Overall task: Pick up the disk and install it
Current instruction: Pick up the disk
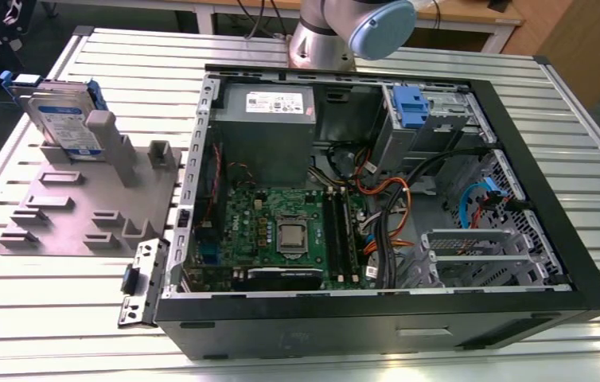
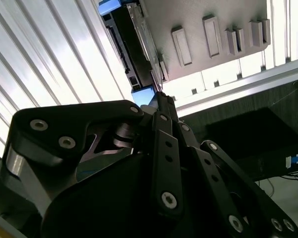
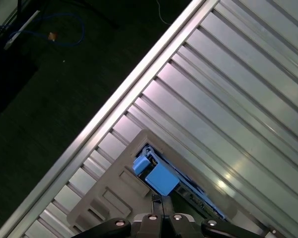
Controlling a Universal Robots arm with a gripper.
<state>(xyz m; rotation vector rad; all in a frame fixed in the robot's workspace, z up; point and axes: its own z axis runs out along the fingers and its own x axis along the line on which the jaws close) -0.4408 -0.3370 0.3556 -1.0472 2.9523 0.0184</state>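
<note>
- Above the disk (image 3: 161, 179), the gripper (image 3: 162, 201) looks clenched and empty.
- Risk: descending clenched, it could ram the disk's edge and jam it in the holder (image 1: 67, 215).

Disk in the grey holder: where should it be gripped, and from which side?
Probably near the top edge of the disk, pinching across its two broad faces, straight down from above. It stands on edge in the grey holder, whose posts crowd its lower part; the top is free.
</note>
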